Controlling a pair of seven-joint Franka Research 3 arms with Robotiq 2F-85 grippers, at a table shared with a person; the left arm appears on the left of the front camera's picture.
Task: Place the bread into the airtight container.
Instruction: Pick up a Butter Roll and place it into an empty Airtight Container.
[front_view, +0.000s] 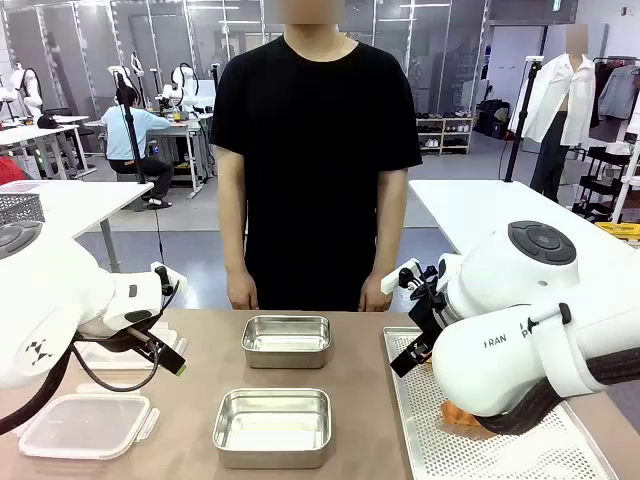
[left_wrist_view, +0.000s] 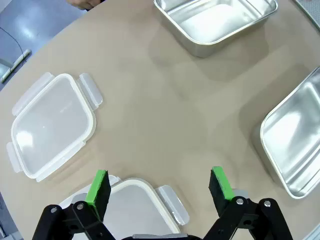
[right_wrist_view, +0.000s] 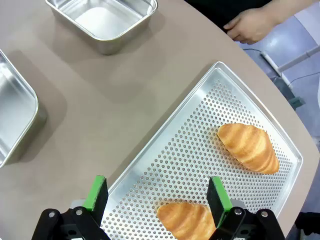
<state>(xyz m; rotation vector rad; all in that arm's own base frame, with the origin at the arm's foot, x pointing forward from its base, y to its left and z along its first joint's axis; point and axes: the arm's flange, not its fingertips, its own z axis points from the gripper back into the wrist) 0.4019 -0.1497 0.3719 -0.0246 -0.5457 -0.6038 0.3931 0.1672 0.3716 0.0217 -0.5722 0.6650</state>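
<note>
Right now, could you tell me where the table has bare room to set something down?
Bare tabletop lies between the plastic lids and the steel pans, and between the pans and the tray. The tray has room around its two croissants.

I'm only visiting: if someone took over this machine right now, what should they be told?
Left gripper: open, empty, above the plastic lids.
Right gripper: open, empty, above the perforated tray.
Both croissants lie on the tray; the two metal containers are empty.
Done: nothing yet.
Left: grasp a croissant and put it into a container.
</note>
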